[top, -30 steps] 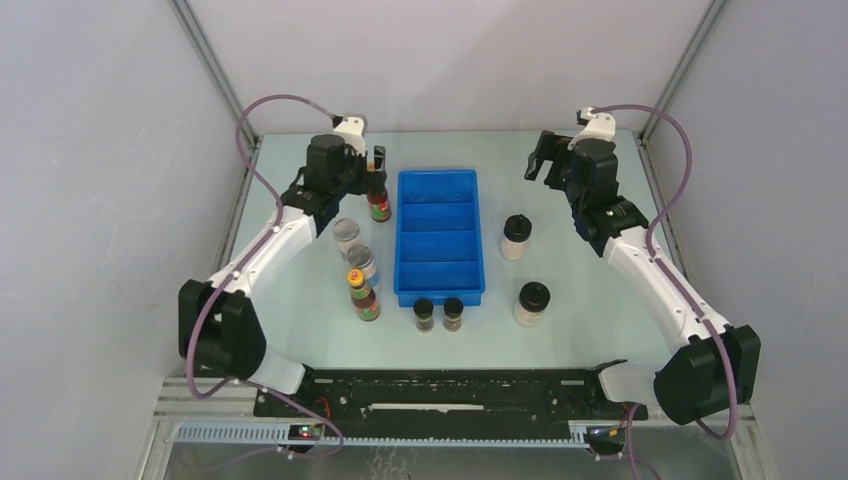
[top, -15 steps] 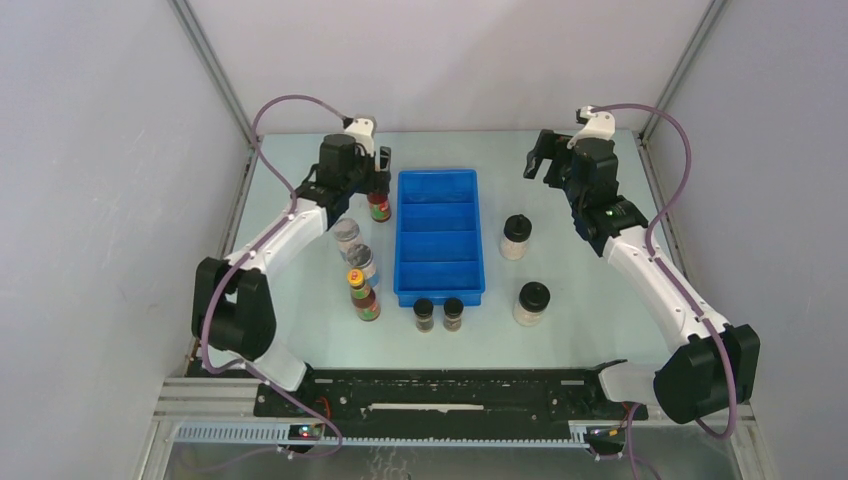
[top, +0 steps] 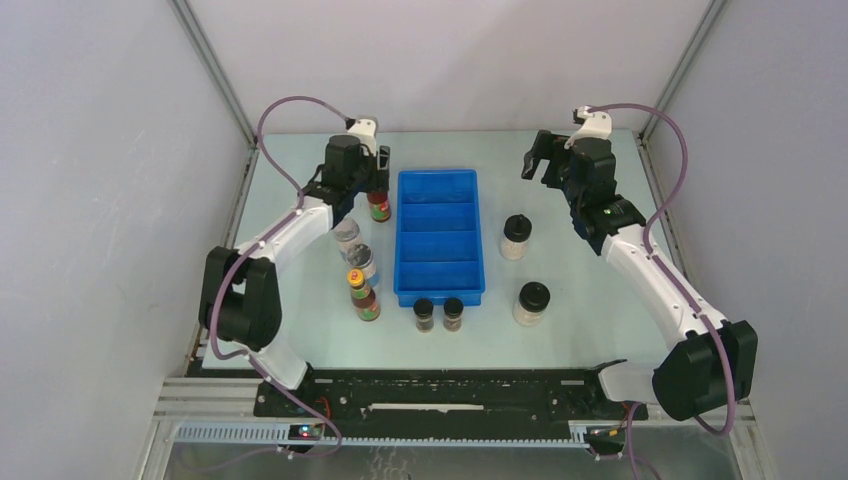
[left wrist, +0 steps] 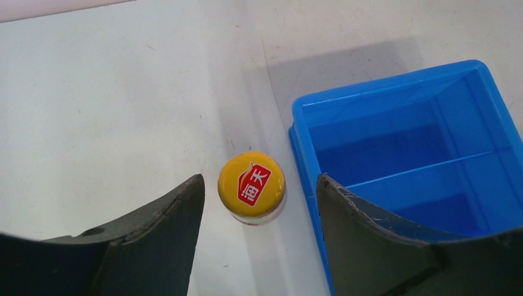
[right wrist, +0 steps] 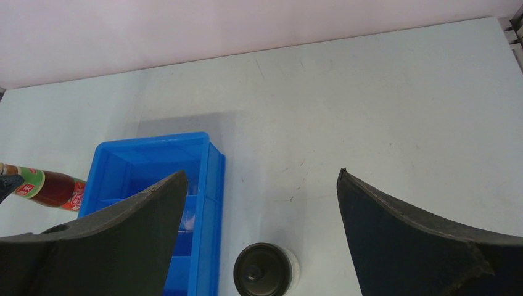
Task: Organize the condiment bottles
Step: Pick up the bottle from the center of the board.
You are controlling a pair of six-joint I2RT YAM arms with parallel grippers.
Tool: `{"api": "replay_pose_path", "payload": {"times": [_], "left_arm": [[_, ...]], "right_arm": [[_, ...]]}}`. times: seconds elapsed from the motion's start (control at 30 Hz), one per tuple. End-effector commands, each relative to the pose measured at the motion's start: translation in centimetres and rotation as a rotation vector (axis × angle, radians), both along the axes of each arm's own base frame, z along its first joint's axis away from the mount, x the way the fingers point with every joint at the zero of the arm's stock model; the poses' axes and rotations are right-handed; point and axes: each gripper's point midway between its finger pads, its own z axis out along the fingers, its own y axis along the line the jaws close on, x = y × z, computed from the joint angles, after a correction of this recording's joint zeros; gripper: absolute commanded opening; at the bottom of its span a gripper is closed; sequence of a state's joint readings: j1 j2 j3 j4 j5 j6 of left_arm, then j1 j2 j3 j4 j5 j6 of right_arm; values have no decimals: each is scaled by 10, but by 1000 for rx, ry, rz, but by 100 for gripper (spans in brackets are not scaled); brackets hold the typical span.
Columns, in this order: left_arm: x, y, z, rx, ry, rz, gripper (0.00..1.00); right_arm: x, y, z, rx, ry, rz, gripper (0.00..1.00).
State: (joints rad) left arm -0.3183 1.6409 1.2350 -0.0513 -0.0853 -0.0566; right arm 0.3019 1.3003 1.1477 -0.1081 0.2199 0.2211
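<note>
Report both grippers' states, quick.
Left gripper: open, straddling the yellow-capped red sauce bottle, not touching it.
Right gripper: open, empty.

L gripper [left wrist: 259, 182] straddling red sauce bottle [left wrist: 251, 187] w/ gaps both sides; blue tray [left wrist: 382, 92] wall crowding tray-side finger [left wrist: 370, 246]; table [left wrist: 92, 92] lying open opposite.

yellow-capped red sauce bottle [left wrist: 251, 185], blue tray [left wrist: 382, 117]
</note>
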Motion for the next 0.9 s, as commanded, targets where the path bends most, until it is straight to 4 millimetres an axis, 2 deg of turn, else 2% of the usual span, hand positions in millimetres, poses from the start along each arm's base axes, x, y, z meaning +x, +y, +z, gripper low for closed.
{"api": "replay_pose_path", "payload": {"times": [0.0,0.17,0.33,0.47,0.7,0.87], "left_arm": [[21,-6,39,-49,-122,25,69],[23,-4,38,-51,-129,40,55],[22,-2,40,-56,-139,56,29],[20,1,40,-58,-140,68,2],[15,6,43,-64,-157,91,0],[14,9,53,-59,-179,99,0]], "right_arm": [[7,5,25,2,-71,19,100],[8,6,22,3,-63,25,100],[7,8,22,6,-62,29,100],[6,8,22,7,-60,32,100],[4,10,21,13,-54,37,100],[4,10,23,14,-58,39,100]]}}
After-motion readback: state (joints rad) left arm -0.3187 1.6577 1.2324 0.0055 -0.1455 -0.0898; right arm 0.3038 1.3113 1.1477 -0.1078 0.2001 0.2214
